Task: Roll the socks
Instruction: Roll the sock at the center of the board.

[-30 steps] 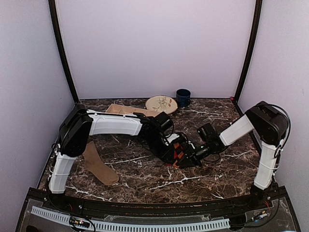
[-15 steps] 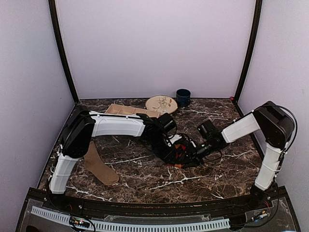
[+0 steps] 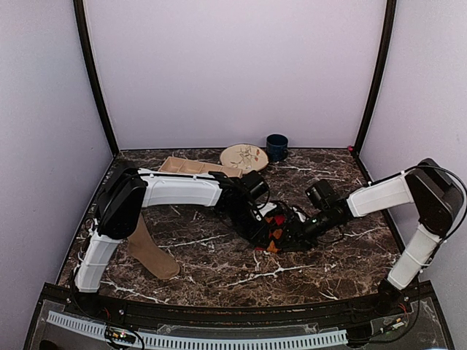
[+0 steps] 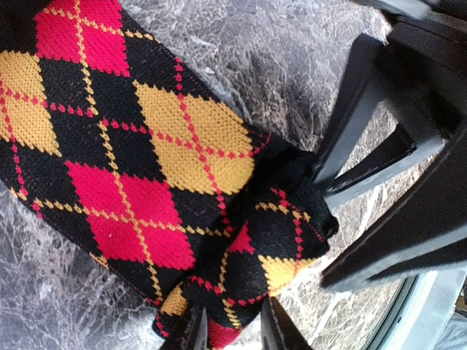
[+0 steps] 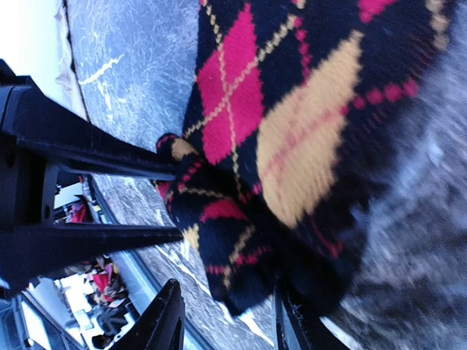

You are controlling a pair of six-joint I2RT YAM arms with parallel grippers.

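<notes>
- Firstly, at the near left, the tan sock (image 3: 149, 251) lies flat on the dark marble table (image 3: 219, 271). It is just beside the lower part of the left arm (its far end is hidden behind that arm).
- Further in, about the middle of the table, lies the argyle sock (image 4: 146, 160), black with red and orange diamonds. One end is folded over into a small thick lump, and the rest is spread flat on the marble.
- The left gripper (image 4: 233, 332) reaches in from the left and is clamped on this folded lump, with fabric pinched between its two fingertips.
- The right gripper (image 5: 226, 321) comes from the right to the same lump. Its fingers stand apart with the dark end of the lump between them. One finger has a clear gap to the fabric (so it does not grip the sock).
- From above, both grippers meet over the sock almost tip to tip, and they cover most of it.
- At the far left, a shallow tan tray (image 3: 186, 165) lies on the table.
- To the right of the tray there is a round pale plate (image 3: 244, 156) with a drawn pattern.
- Just beside the plate on its right, near the back wall, stands a dark blue cup (image 3: 276, 146).
</notes>
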